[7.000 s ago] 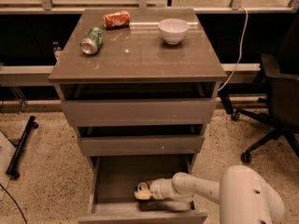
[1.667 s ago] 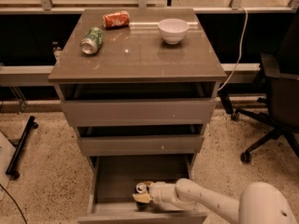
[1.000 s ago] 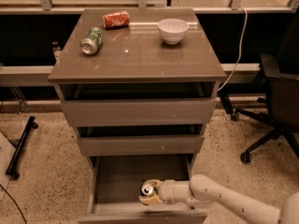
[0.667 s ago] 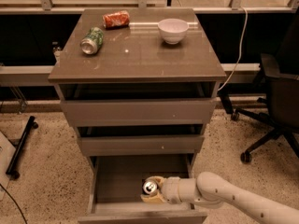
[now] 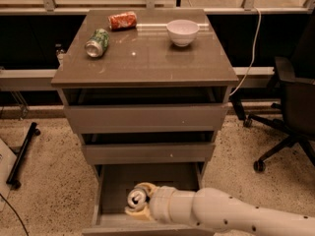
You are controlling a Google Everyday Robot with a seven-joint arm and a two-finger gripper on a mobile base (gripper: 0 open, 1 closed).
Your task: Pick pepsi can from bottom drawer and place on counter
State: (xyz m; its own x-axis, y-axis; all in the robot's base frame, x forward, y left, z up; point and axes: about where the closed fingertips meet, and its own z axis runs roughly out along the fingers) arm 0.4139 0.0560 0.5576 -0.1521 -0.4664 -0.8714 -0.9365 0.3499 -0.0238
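The bottom drawer (image 5: 114,183) is pulled open below two shallower drawers. My gripper (image 5: 138,200) is raised above it, coming from the lower right on a white arm. Its cream fingers (image 5: 143,187) are shut around the pepsi can (image 5: 136,197). The can's silver top faces the camera and its dark body is mostly hidden by the fingers. The can is held up in the air above the drawer. The counter (image 5: 147,58) is the glossy grey-brown top of the cabinet, well above the gripper.
On the counter lie a green can (image 5: 97,42) at the left, a red-orange can (image 5: 122,20) at the back and a white bowl (image 5: 182,32) at the back right. A black office chair (image 5: 293,112) stands right of the cabinet. A black stand leg (image 5: 20,156) lies on the floor at left.
The gripper closed on the can in the drawer. It has since risen and shifted a little to the left with the can in it, and the arm now sits closer to the camera.
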